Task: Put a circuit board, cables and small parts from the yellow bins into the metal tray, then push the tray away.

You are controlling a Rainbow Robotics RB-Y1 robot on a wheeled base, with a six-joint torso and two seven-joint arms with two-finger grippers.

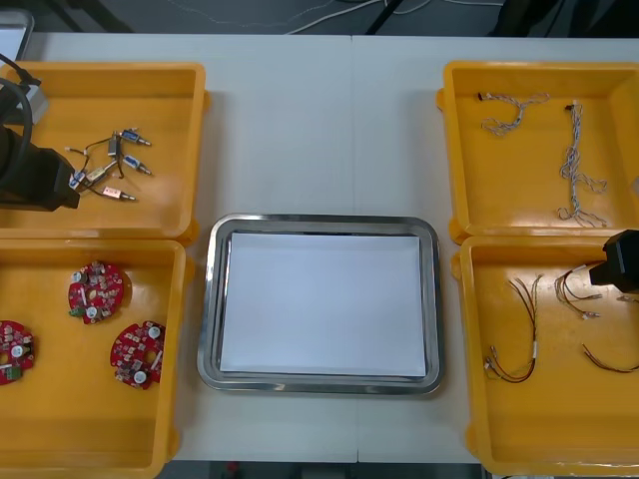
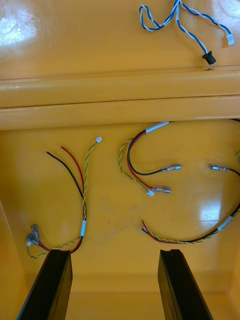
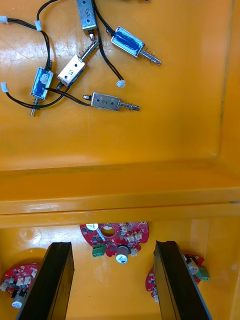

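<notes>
The metal tray [image 1: 321,222], white inside, lies between the yellow bins with nothing in it. My left gripper [image 3: 114,282] hangs open over the wall between the two left bins. One of three round red circuit boards [image 3: 116,235] lies just beyond its fingertips, in the near left bin [image 1: 100,419]. Small metal parts [image 3: 80,70] with black leads lie in the far left bin [image 1: 100,72]. My right gripper [image 2: 115,287] stands open above the near right bin [image 1: 539,429]. Red, black and yellow cables [image 2: 145,172] are spread on that bin's floor ahead of its fingers.
Twisted blue and white cables [image 1: 574,165] lie in the far right bin [image 1: 519,190]. Bare table runs beyond the tray's far rim. The left arm [image 1: 35,175] and the right arm [image 1: 621,261] sit at the picture's two side edges.
</notes>
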